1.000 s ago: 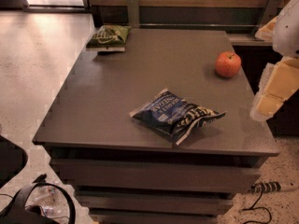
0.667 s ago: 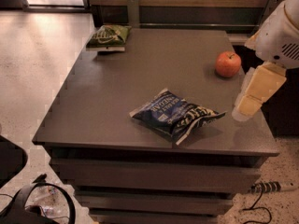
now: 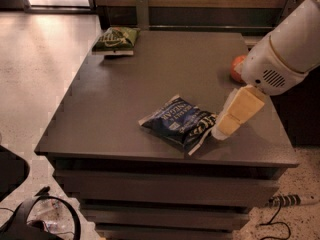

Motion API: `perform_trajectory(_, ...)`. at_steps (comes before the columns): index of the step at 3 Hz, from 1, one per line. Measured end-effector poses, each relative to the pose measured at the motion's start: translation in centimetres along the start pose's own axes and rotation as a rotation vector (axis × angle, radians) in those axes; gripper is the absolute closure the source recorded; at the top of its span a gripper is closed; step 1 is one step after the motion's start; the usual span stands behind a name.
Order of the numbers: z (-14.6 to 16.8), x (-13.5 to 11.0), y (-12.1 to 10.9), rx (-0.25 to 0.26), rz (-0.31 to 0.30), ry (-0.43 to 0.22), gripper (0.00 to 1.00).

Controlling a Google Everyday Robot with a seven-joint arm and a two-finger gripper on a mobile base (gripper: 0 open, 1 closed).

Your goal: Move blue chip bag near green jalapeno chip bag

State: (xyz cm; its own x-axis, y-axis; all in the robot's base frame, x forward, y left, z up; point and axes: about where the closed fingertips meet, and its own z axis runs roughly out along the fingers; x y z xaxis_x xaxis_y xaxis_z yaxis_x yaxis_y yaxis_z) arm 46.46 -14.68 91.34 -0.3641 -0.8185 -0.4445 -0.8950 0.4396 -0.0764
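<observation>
The blue chip bag (image 3: 179, 122) lies flat on the dark table (image 3: 125, 99), towards the front and a little right of the middle. The green jalapeno chip bag (image 3: 116, 38) lies at the far left corner of the table, well apart from the blue bag. My gripper (image 3: 223, 129) hangs from the white arm on the right, its cream fingers pointing down at the right end of the blue bag, still above it and not touching it.
A red-orange round fruit (image 3: 237, 68) sits at the right side of the table, partly hidden behind my arm. A wooden wall and rail run behind the table. Cables and a black object lie on the floor at the front left (image 3: 45, 219).
My arm has swung in from the right edge of view towards the left and down, bringing the gripper towards the blue bag's right end. The bags have not moved.
</observation>
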Motion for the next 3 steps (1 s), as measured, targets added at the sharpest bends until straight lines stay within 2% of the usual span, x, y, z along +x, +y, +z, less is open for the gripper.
perform_trajectory(1,3.5,-1.6,1.2,-0.054,0.015,-0.053,0.0)
perform_trajectory(2,8.0,-2.7,1.7,-0.109,0.034,-0.046,0.0)
perform_trajectory(3,11.4,-2.6,1.5,-0.129,0.05,-0.032,0.18)
